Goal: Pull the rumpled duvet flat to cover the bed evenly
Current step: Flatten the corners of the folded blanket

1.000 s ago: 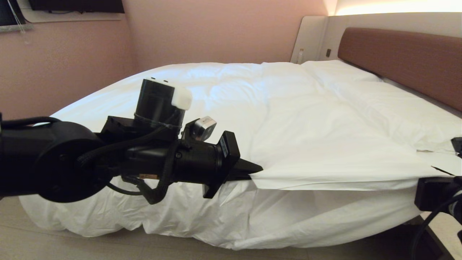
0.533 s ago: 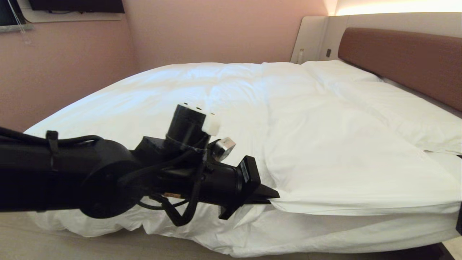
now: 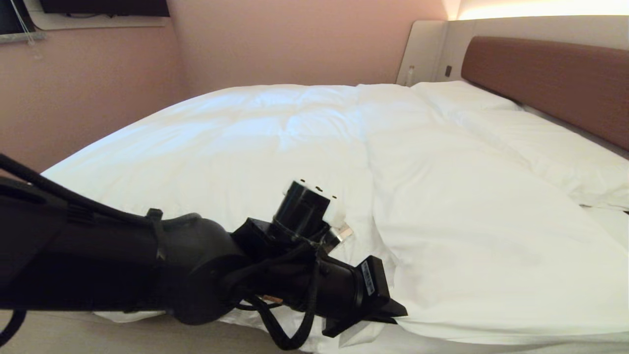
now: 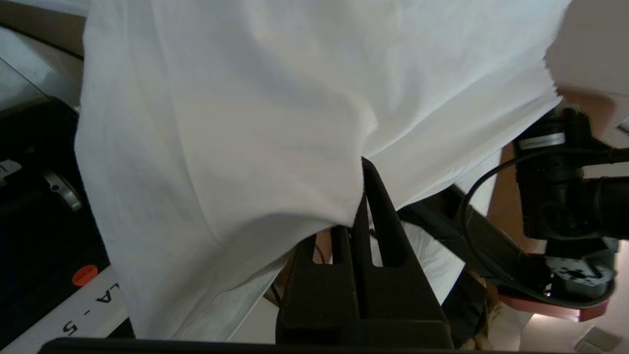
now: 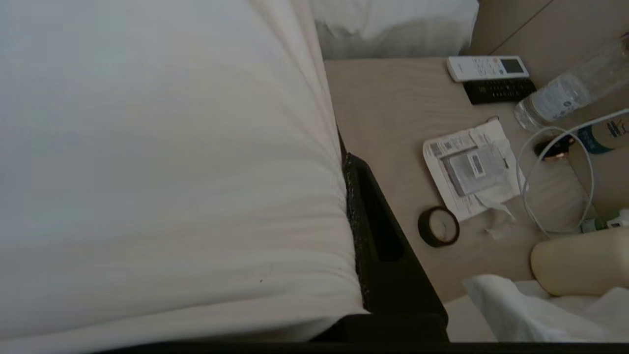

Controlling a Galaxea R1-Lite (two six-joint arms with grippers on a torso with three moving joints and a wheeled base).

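The puffy white duvet lies spread over the bed, reaching to the near edge. My left gripper is at the near edge, low in the head view, shut on the duvet's hem. The left wrist view shows the left gripper closed, with duvet cloth draped over one finger. My right gripper is outside the head view. It is shut on the duvet edge beside the bedside table, and only one dark finger shows.
White pillows lie along the brown headboard. The bedside table holds two remotes, a water bottle, a paper packet, a tape roll and a white cable. Pink walls close in the far side.
My left arm has moved down and to the right, drawing the duvet's hem toward the near edge over the exposed bedding. The right arm has dropped out of the head view.
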